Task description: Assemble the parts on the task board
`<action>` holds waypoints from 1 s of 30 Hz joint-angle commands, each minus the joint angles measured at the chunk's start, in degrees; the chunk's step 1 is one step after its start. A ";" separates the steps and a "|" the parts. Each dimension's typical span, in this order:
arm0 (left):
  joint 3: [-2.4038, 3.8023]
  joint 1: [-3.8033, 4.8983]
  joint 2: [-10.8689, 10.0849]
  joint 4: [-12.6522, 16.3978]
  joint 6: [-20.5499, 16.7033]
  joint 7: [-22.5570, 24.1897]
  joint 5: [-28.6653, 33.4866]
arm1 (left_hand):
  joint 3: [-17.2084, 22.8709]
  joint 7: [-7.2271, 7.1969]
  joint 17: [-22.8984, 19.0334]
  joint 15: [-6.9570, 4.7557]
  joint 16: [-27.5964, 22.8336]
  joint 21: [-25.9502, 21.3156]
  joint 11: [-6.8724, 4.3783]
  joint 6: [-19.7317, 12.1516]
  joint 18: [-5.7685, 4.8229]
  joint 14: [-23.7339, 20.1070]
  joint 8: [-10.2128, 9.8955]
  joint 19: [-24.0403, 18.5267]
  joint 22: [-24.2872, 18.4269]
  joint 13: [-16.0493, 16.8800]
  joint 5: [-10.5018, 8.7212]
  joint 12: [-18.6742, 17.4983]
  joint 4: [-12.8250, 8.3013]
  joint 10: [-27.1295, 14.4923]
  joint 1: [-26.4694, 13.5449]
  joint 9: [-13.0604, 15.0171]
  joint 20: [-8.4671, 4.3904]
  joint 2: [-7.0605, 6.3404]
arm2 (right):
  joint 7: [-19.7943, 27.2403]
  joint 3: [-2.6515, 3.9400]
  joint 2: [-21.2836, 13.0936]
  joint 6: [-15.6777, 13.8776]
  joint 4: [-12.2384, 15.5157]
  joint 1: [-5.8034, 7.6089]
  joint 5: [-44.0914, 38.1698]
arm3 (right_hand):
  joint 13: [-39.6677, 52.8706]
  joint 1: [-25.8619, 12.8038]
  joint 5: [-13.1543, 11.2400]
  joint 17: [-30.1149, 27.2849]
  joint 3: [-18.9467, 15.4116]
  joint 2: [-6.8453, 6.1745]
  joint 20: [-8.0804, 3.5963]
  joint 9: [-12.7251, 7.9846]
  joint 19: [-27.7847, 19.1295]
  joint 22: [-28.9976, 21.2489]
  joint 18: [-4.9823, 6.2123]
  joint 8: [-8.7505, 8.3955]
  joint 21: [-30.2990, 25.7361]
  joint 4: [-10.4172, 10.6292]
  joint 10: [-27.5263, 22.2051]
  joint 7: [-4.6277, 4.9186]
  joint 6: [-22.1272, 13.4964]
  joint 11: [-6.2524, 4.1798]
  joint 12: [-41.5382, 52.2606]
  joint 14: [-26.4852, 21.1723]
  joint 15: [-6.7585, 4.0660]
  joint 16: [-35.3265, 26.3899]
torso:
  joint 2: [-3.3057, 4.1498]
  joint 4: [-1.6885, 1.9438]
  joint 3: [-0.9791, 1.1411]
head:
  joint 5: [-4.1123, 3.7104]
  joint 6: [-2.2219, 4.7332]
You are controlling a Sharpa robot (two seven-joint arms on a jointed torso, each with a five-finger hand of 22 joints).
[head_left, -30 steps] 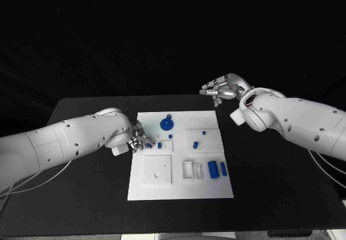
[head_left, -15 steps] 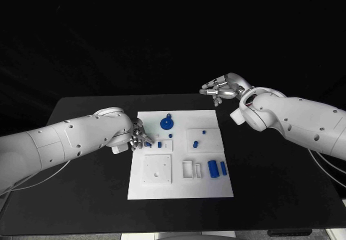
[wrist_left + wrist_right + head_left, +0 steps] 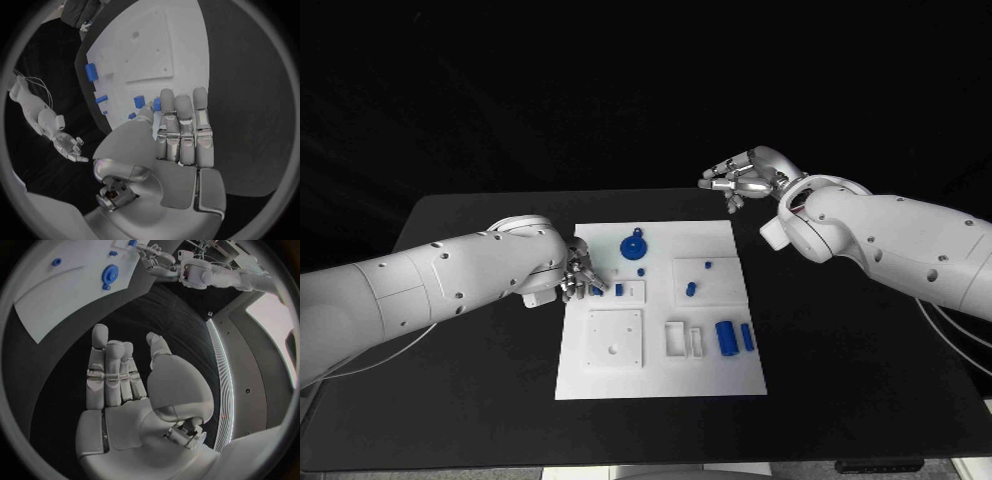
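The white task board [image 3: 661,375] lies in the middle of the black table. My left hand [image 3: 578,275] is low over the board's left edge, fingers curled and close together [image 3: 184,130]. A small blue part [image 3: 596,289] [image 3: 156,104] sits between its thumb tip and fingertip, seemingly pinched, beside a white block holding a blue peg [image 3: 619,289]. A round blue part [image 3: 633,245] [image 3: 110,275] lies at the board's far side. My right hand [image 3: 750,178] [image 3: 125,385] hangs above the table's far edge, fingers apart and empty.
A second white block with blue pegs [image 3: 691,289] stands right of centre. Two blue cylinders [image 3: 726,337] lie near the board's right edge beside white slotted pieces [image 3: 678,340]. A square white plate [image 3: 615,338] lies at the near left. Black table [image 3: 848,390] surrounds the board.
My left hand has turned slightly in place at the board's left edge with the small blue part at its fingertips. The right arm has not moved.
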 commanded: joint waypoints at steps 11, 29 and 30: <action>-0.03 -0.04 0.08 0.58 0.85 1.87 -1.68 | 3.85 -0.57 0.12 -0.17 0.33 0.71 -0.36 0.63 -0.85 0.25 0.35 -0.34 1.17 0.11 0.05 0.48 -4.78 0.30 1.35 -0.04 -0.03 1.27 | 0.27 0.02 0.12 0.91 -0.06 -0.13 -0.09 | 0.07 -0.59 0.09 -0.05 -0.05 0.15 0.06 -0.06 0.01 0.00 -0.08 -0.17 -0.37 0.24 -0.16 0.05 -0.27 0.25 0.10 -0.23 0.07 0.17 | 0.03 -0.01 0.02 | 0.06 -0.08; -0.03 -0.04 0.23 0.34 1.78 2.25 -2.66 | 3.74 -0.54 0.12 -0.18 0.34 1.11 -0.34 0.66 -0.85 0.28 0.36 -0.47 1.16 0.13 0.05 0.51 -5.41 0.27 1.34 -0.36 -0.06 1.41 | 0.25 0.02 0.12 0.97 -0.06 -0.19 -0.09 | 0.07 -0.59 0.09 -0.05 -0.05 0.15 0.06 -0.06 0.01 0.00 -0.08 -0.17 -0.37 0.24 -0.16 0.05 -0.27 0.25 0.10 -0.23 0.07 0.17 | 0.03 -0.07 0.05 | -0.06 -0.14; -0.03 -0.04 0.24 0.28 1.90 2.25 -2.72 | 3.74 -0.54 0.12 -0.18 0.34 1.11 -0.34 0.66 -0.85 0.28 0.36 -0.47 1.16 0.13 0.05 0.51 -5.41 0.27 1.34 -0.36 -0.06 1.41 | 0.25 0.02 0.12 0.98 -0.06 -0.19 -0.09 | 0.07 -0.59 0.09 -0.05 -0.05 0.15 0.06 -0.06 0.01 0.00 -0.08 -0.17 -0.37 0.24 -0.16 0.05 -0.27 0.25 0.10 -0.23 0.07 0.17 | 0.03 -0.07 0.06 | -0.07 -0.15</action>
